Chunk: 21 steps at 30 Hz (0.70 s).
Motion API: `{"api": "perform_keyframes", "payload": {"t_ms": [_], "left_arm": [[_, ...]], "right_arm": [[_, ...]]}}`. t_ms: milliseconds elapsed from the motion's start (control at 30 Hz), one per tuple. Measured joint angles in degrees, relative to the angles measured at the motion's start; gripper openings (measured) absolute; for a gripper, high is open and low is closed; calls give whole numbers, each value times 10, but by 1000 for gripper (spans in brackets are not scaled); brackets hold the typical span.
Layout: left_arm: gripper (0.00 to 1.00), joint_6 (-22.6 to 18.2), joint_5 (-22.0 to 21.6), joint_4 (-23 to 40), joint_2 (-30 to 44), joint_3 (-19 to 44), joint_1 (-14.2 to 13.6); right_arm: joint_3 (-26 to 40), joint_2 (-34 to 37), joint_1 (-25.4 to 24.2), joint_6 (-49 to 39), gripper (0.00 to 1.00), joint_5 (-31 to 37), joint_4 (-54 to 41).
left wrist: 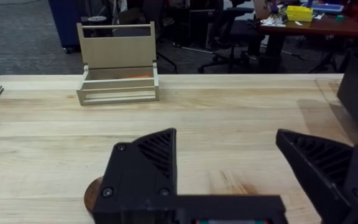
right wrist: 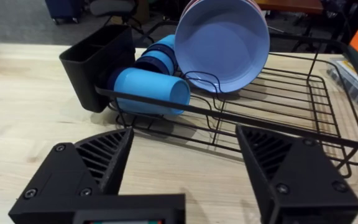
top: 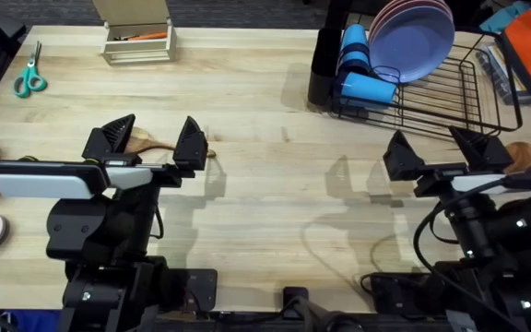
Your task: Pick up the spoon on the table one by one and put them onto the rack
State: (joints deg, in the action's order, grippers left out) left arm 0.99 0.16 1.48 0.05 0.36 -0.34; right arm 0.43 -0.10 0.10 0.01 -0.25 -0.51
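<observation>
1. brown wood marks one spoon (top: 150,143), lying on the table (top: 265,184) under the left gripper (top: 153,140); its bowl peeks out between the black fingers and its handle tip shows just past the right-hand finger.
2. from the left wrist, that spoon's bowl (left wrist: 93,194) shows as a dark brown curve beside one finger, flat on the wood.
3. left gripper jaws stand wide apart over the spoon, holding nothing.
4. a second spoon (top: 524,153) lies near the table's right edge, its round bowl just beside the right gripper (top: 448,149); whether they touch cannot be told.
5. right gripper jaws are also spread wide, with nothing between them.
6. black wire rack (top: 450,92) sits at the far right of the table, with its tall black utensil cup (top: 325,65) at its left end.
7. inside the rack, blue cups (top: 362,69) lie on their sides and purple plates (top: 413,37) stand leaning.
8. from the right wrist, the rack (right wrist: 278,106) lies ahead of the open fingers.
9. teal-handled scissors (top: 29,78) lie at the far left, and a beige holder (top: 136,37) stands at the far edge.
</observation>
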Motion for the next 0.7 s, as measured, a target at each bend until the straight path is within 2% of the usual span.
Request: {"api": "perform_keyframes", "payload": {"t_ms": [200, 533, 567, 600, 667, 700], "left_arm": [[993, 0, 0, 28, 0, 0, 0], [993, 0, 1, 37, 0, 2, 0], [995, 1, 0, 68, 0, 16, 0], [994, 1, 0, 156, 0, 58, 0], [993, 0, 0, 200, 2, 89, 0], [993, 1, 0, 257, 19, 143, 0]], "right_arm": [[2, 0, 0, 0, 994, 0, -12], [12, 1, 0, -13, 994, 3, -36], [38, 1, 0, -15, 994, 0, -98], [74, 8, 0, -16, 994, -2, -216], [90, 26, 0, -17, 994, -3, -242], [136, 64, 0, -17, 994, -3, -256]]}}
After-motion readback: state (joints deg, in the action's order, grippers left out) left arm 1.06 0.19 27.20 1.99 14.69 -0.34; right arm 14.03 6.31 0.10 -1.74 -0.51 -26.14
